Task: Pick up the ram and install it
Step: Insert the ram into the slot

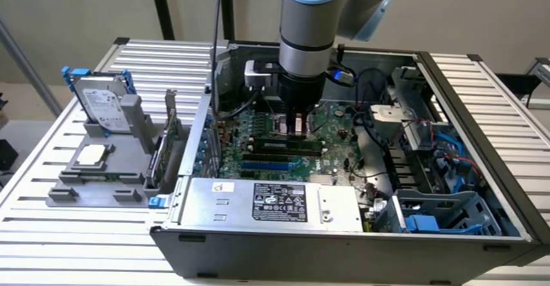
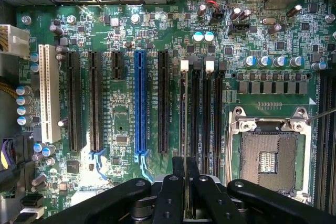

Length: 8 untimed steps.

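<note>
Here arm hangs vertical over motherboard.

The motherboard is glossy green circuit board studded with shiny solder points. Its long slots are matt black plastic, one glossy blue, one white plastic. The CPU socket frame is bright bare metal. The gripper links look like smooth black plastic. The case is dull grey sheet metal, and the table is ribbed, satin aluminium.
</note>
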### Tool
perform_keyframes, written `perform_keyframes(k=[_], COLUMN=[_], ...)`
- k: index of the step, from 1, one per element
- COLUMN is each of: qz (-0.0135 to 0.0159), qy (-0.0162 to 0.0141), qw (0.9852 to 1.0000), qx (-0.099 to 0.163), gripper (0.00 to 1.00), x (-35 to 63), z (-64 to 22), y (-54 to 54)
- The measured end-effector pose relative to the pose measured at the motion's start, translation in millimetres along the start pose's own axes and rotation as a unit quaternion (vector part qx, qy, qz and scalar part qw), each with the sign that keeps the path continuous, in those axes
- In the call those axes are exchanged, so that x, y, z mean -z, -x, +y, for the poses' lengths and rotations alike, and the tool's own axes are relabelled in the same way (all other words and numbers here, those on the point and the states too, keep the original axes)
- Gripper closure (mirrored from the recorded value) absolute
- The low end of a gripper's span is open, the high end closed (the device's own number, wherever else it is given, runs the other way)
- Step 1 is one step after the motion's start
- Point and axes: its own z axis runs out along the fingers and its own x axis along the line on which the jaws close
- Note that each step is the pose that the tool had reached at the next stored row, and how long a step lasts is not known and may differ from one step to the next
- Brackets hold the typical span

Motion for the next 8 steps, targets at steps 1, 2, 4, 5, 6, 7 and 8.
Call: perform_keyframes(k=[1,2,4,5,6,7,8], qz=[0.0,0.0,-0.0002,-0.0001,0.0,0.0,0.0], qy=[-0.0001,-0.0001,-0.0002,-0.0001,0.0,-0.0001,-0.0001], qw=[1.0,1.0,1.0,1.0,1.0,1.0,1.0], qx=[0.0,0.0,0.0,0.0,0.0,0.0,0.0], gripper=[0.87,0.87,0.87,0.87,0.87,0.87,0.87], x=[0.0,-0.1,-0.2,-0.2,-0.1,-0.1,-0.2], z=[0.0,-0.2,-1.0,-1.4,-1.7,-1.8,-1.8], y=[0.0,0.0,0.1,0.1,0.0,0.0,0.1])
